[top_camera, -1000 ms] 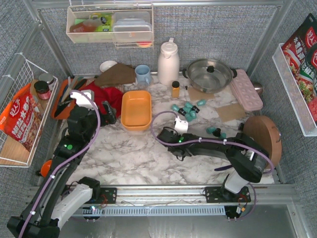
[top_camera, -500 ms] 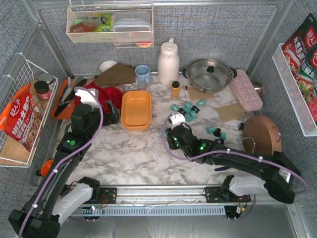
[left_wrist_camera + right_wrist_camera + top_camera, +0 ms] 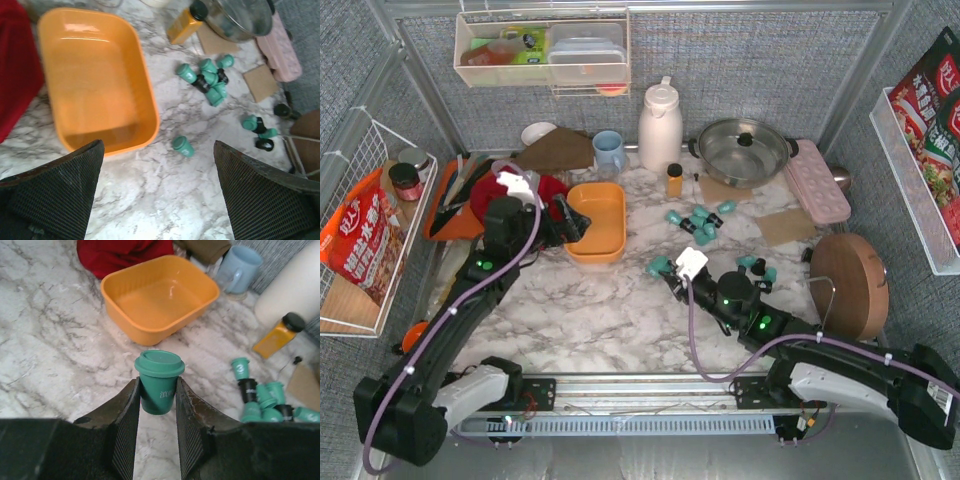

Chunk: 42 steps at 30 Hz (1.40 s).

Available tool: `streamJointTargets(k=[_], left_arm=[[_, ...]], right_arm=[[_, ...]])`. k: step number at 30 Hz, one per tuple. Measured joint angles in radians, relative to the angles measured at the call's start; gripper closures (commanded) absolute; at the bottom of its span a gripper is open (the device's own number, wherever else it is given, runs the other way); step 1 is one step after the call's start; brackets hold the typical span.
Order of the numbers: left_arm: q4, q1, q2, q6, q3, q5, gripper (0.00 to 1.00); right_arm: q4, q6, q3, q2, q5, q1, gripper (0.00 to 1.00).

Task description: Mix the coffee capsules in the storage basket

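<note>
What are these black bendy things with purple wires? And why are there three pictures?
They are two robot arms bolted to a marble table. The big picture comes from a camera up above. The other two come from small cameras on each wrist, so you see that arm's fingers. On the table lie little teal and black coffee capsules, an empty orange basket, a pot, a mug and a white jug. The right gripper pinches one teal capsule. The left gripper is open and holds nothing.

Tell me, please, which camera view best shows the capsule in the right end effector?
The right wrist view: the teal capsule sits centred and large, upright in the right end effector. Top external shows it tiny; left wrist doesn't show it.
</note>
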Motion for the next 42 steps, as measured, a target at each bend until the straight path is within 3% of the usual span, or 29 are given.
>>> streamJointTargets(k=[6,9,19,25,27,30,35,42], left_arm=[[0.068,-0.079,0.126,-0.040,0.056,0.087,0.05],[0.106,-0.146,0.172,-0.043,0.078,0.097,0.12],[0.176,-0.404,0.326,0.037,0.145,0.076,0.21],[0.195,-0.460,0.423,0.070,0.193,0.084,0.27],[0.187,-0.466,0.443,0.074,0.212,0.085,0.28],[0.161,-0.467,0.453,0.076,0.224,0.071,0.28],[0.080,-0.467,0.408,0.075,0.224,-0.042,0.27],[0.009,-0.467,0.210,0.063,0.135,-0.364,0.20]], right_arm=[[0.129,-0.101,-0.055,-0.002,-0.033,-0.045,0.66],[0.187,-0.128,-0.101,-0.002,-0.071,-0.076,0.64],[0.252,-0.146,-0.153,-0.021,-0.206,-0.143,0.57],[0.249,-0.147,-0.152,-0.040,-0.241,-0.149,0.57],[0.239,-0.150,-0.146,-0.047,-0.243,-0.149,0.49],[0.207,-0.149,-0.126,-0.053,-0.232,-0.150,0.45],[0.000,-0.020,-0.023,-0.082,-0.182,-0.150,0.40],[-0.228,0.209,0.047,0.007,-0.108,-0.149,0.24]])
